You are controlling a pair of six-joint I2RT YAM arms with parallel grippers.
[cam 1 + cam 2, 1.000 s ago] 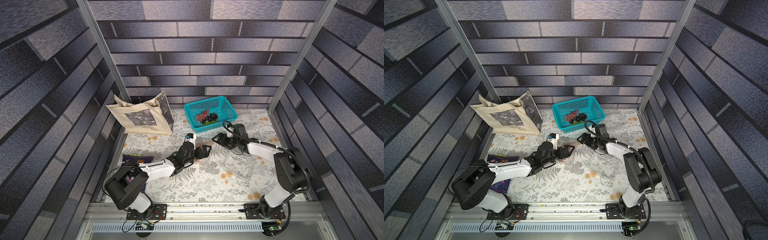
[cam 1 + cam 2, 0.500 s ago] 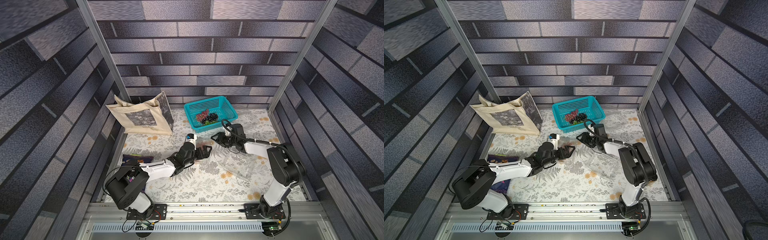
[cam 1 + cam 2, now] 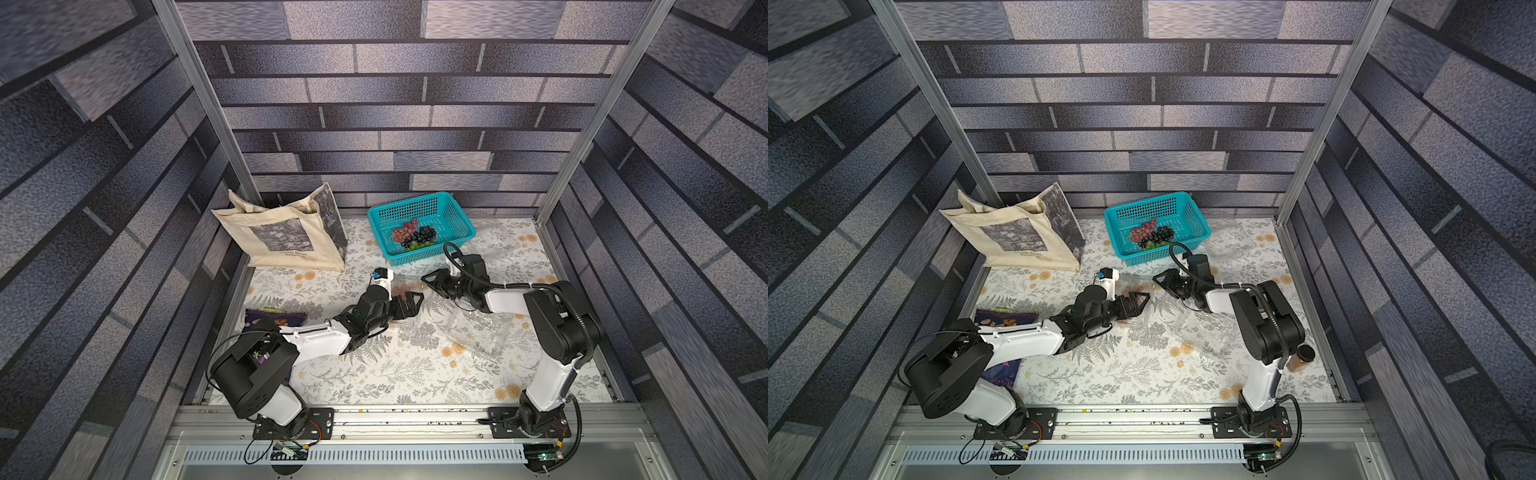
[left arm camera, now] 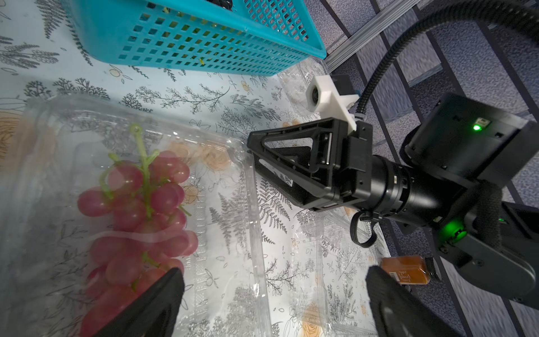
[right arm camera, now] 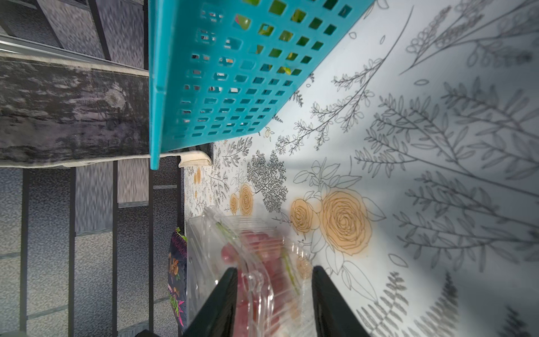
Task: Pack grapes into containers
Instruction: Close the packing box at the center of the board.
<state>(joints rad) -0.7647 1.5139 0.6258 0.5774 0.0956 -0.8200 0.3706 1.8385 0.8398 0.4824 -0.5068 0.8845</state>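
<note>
The left claw stands wide open and holds nothing. One finger is in front of the red grapes; the other is out past the rim of the clear box they lie in. The right claw has its fingers partly apart on either side of that box's far corner. Clear plastic fills the gap, and I cannot tell whether the pads press it. Glare hides whether the lid is fully down.

The box sits on the flowered cloth between the two claws, just in front of the teal basket. The basket holds more grapes: red, dark and a few green.

A small brown jar near the right arm has a printed label too blurred to read, and in a top view the arm covers part of it. A dark snack packet shows bright lettering that I cannot read, and the left arm hides part of it. The cloth bag has a line of small print under its grey picture, too small to read. A second clear box lies beside the right arm, its outline faint against the cloth.
</note>
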